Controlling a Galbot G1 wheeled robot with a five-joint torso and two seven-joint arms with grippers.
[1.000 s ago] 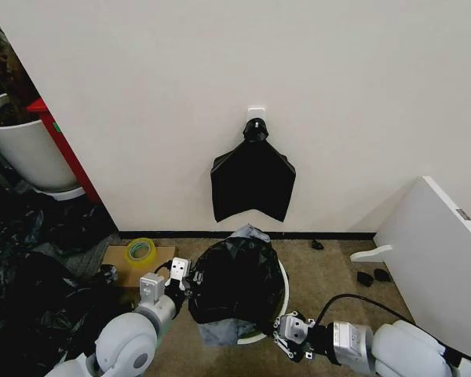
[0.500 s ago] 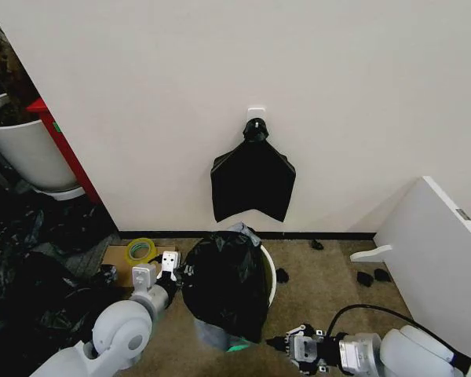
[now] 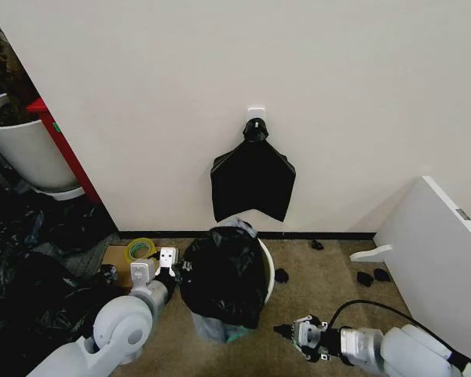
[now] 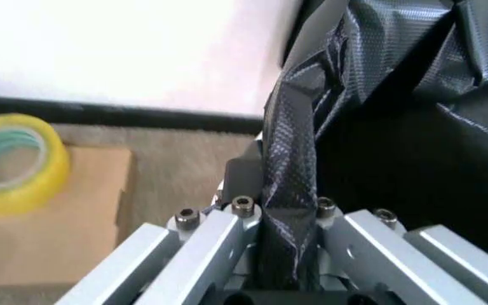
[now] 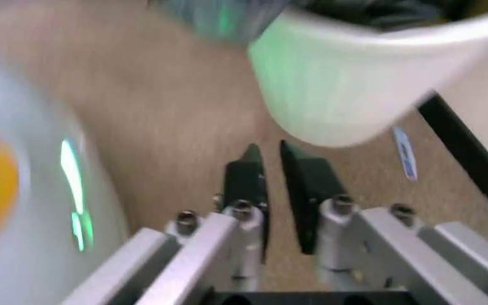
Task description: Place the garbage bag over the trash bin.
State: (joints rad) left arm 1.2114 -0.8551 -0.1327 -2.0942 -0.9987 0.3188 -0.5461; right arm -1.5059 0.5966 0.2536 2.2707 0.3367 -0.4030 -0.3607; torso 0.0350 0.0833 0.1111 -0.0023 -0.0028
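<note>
The glossy, crinkled black plastic garbage bag (image 3: 224,275) drapes over the small round white plastic trash bin (image 3: 268,271) on the carpet. The left gripper (image 3: 166,265) pinches a bag fold — the right gripper (image 3: 286,331), nearly closed, holds nothing.

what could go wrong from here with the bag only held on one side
The left gripper alone pinches a fold of the thin glossy black garbage bag, so a pull could tear it or tip the small round white plastic trash bin. The right gripper, nearly closed on nothing, hangs low beside the bin; its side of the bag could slide off the rim.
</note>
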